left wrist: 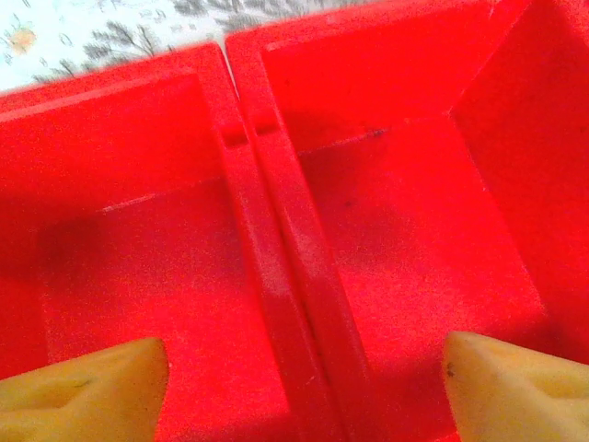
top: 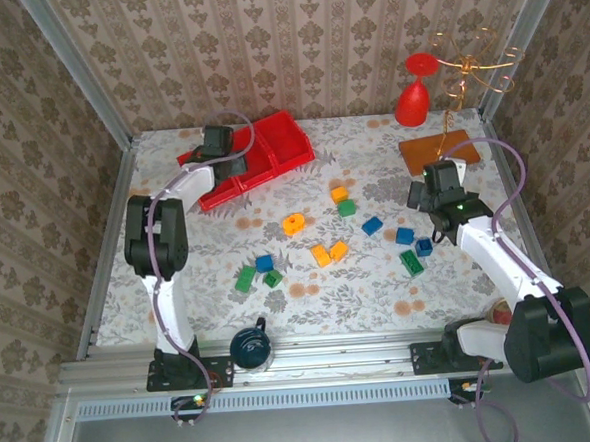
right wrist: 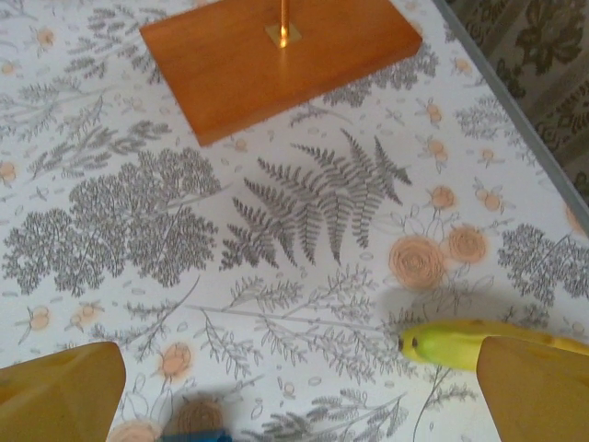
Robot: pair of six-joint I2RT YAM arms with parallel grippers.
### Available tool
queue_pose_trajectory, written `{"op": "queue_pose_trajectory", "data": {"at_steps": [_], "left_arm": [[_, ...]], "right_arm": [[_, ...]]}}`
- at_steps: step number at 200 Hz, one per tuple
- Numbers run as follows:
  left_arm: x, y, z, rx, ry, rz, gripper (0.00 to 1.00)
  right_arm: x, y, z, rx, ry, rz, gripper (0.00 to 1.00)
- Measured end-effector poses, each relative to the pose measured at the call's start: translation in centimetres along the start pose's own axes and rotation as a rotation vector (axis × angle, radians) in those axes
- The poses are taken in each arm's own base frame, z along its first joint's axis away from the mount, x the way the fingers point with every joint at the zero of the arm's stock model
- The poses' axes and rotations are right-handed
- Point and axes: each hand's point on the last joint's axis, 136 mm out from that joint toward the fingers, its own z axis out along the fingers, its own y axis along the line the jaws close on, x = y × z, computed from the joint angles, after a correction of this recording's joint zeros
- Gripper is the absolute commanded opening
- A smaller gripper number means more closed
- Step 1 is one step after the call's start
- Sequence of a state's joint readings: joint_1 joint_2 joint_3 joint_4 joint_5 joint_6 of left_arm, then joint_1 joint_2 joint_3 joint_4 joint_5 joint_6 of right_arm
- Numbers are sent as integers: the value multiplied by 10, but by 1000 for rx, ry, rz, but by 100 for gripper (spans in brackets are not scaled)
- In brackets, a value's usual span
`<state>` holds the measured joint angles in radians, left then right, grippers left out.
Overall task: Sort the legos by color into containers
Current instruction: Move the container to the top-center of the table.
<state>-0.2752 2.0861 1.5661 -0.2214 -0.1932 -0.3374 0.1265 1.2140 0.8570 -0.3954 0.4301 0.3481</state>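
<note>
The red tray [top: 271, 152] lies at the back left, and my left gripper [top: 215, 146] hovers over its left end. In the left wrist view the left gripper [left wrist: 304, 396] is open; its fingertips [left wrist: 92, 391] straddle the divider [left wrist: 276, 276] between two compartments whose floors are bare. Several legos lie scattered mid-table: orange [top: 320, 255], green [top: 244, 278], blue [top: 372, 225], blue [top: 404, 235], green [top: 411, 262]. My right gripper [top: 429, 195] hangs open well above the table, behind the blue legos. In the right wrist view the right gripper [right wrist: 299, 396] holds nothing, and a blue lego [right wrist: 198, 435] peeks in at the bottom edge.
An orange-brown board [top: 439, 152] with a gold wire stand [top: 466, 70] sits at the back right, beside a red goblet [top: 414, 93]. A banana [right wrist: 460, 343] lies by my right finger. A dark teal cup [top: 250, 346] stands at the front edge. Walls enclose the table.
</note>
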Motion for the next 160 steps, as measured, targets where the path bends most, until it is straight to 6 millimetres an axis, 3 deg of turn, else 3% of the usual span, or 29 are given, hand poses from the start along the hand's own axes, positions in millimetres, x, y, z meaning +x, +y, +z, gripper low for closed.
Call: {"op": "queue_pose_trajectory", "data": {"at_steps": [59, 160], "left_arm": [[17, -7, 12, 40, 63, 33, 48], [34, -38, 8, 82, 83, 82, 35]], "right_arm": [[10, 14, -13, -38, 43, -12, 95], [25, 30, -22, -67, 81, -31, 93]]}}
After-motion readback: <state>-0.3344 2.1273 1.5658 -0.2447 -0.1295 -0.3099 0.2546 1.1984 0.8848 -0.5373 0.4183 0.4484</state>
